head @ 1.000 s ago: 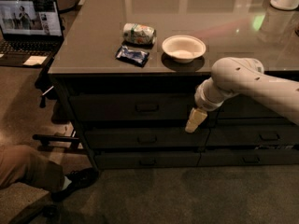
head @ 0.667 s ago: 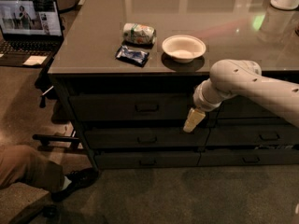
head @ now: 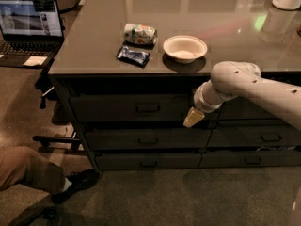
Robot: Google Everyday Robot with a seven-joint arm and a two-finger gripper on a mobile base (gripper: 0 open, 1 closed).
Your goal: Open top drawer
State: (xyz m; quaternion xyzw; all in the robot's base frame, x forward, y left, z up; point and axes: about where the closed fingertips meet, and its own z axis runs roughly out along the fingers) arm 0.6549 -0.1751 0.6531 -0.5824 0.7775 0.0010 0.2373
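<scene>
The top drawer (head: 117, 108) is a wide dark grey panel just under the counter edge, with a small central bar handle (head: 148, 108). It looks shut, its front flush with the cabinet. My gripper (head: 193, 118) hangs from the white arm (head: 244, 86) in front of the drawer's right end, a little right of the handle and slightly lower. Only its pale tip shows.
Two shallower drawers (head: 148, 139) sit below, narrower dark drawers (head: 256, 135) to the right. On the countertop (head: 94, 41) lie a can (head: 139, 33), a blue packet (head: 133, 56) and a white bowl (head: 185, 48). A laptop (head: 29, 25) stands left. A person's leg and shoe (head: 75, 182) are at lower left.
The arm and gripper have shifted very slightly left and down in front of the drawers. The drawer has not moved.
</scene>
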